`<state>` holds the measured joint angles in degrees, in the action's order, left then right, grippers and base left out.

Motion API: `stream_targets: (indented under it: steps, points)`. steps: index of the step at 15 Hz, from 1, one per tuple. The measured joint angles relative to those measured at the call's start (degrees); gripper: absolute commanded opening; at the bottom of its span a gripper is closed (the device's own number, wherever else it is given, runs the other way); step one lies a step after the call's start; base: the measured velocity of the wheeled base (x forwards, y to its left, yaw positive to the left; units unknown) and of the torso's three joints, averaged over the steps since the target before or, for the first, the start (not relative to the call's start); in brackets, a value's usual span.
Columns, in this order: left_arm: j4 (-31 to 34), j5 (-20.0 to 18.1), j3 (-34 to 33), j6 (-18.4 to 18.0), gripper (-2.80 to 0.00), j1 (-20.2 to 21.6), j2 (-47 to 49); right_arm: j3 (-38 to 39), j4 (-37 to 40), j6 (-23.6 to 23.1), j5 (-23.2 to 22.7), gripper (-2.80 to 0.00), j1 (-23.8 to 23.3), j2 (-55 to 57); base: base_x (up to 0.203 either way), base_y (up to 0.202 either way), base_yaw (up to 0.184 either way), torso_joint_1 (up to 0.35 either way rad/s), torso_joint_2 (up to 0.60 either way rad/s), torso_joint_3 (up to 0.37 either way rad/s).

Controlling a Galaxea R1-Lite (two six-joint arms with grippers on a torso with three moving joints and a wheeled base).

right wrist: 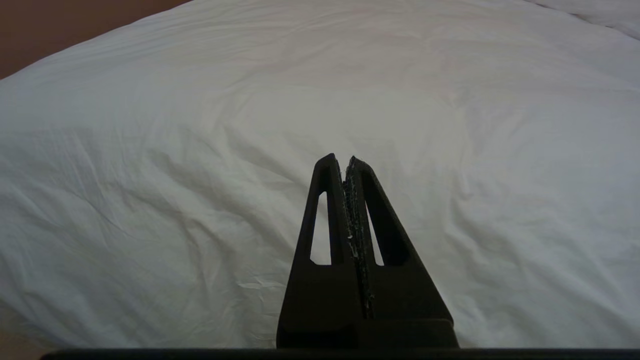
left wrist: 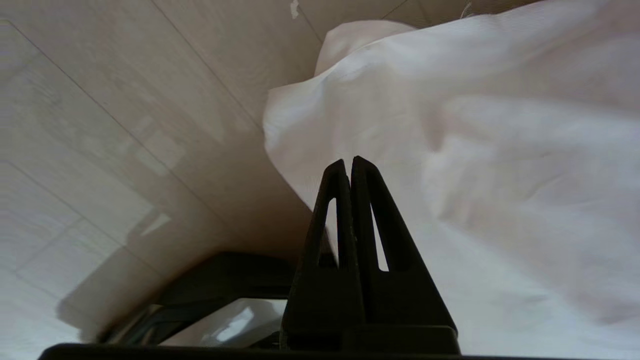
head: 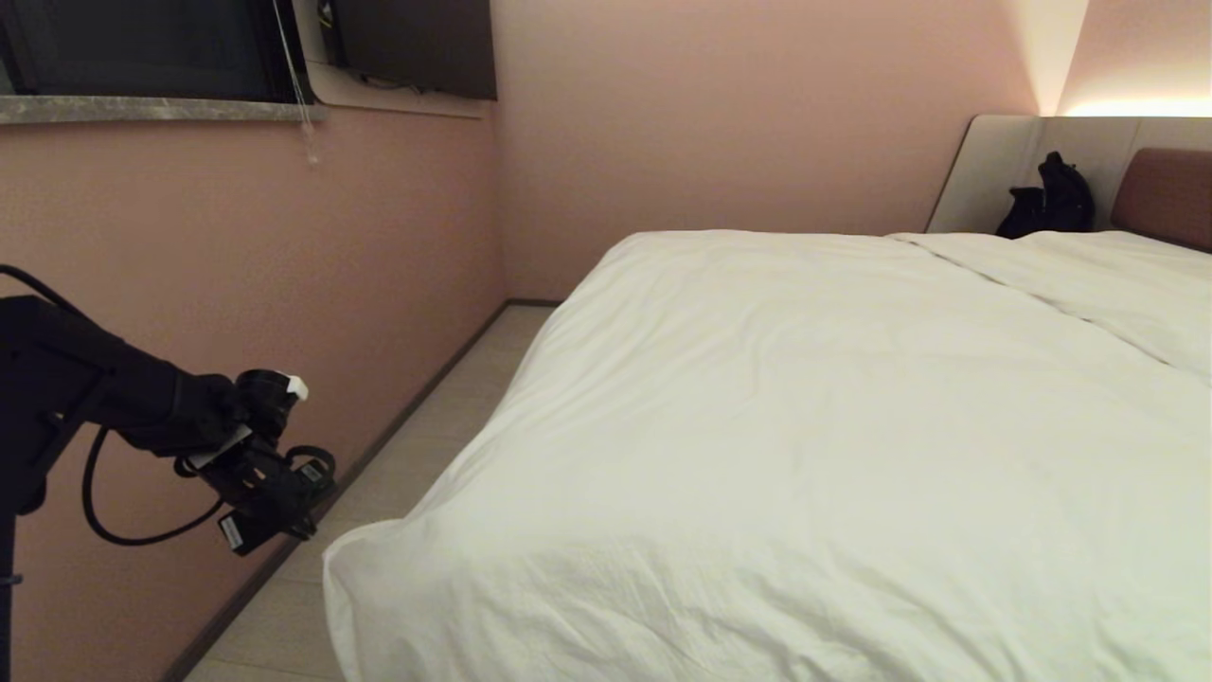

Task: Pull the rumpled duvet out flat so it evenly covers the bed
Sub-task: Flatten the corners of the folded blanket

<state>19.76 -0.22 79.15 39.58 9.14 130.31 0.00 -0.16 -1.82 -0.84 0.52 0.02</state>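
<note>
Duvet (head: pixel 805 426) spread over bed (head: pixel 1163 194), lightly wrinkled, near corner hanging over the floor (head: pixel 426 455). Left gripper (left wrist: pixel 348 165) off the bed's left side above the floor, fingers pressed together, empty. Right gripper (right wrist: pixel 345 162) above duvet, likewise closed, holding nothing.

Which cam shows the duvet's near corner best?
Head view: the duvet corner sits whole, draping over the bed edge toward the floor. Left wrist view catches it close, partly behind the shut left tool. Right wrist view shows only mid-duvet.
</note>
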Motion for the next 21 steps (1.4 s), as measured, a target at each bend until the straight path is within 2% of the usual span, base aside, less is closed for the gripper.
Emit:
stream_targets:
  steps: [4, 21]
  points:
    - [1.5, 5.1, 1.1, -1.7, -2.80, 0.0, 1.8, 0.0, 0.0, 0.0, 0.0, -2.80, 0.0, 0.0, 0.000, 0.000, 0.000, 0.000, 0.00, 0.000]
    - [2.6, 5.3, 3.3, -2.3, -2.80, -6.6, 3.6, 0.0, 0.0, 0.0, 0.0, -2.80, 0.0, 0.0, 0.000, 0.000, 0.000, 0.000, 0.00, 0.000]
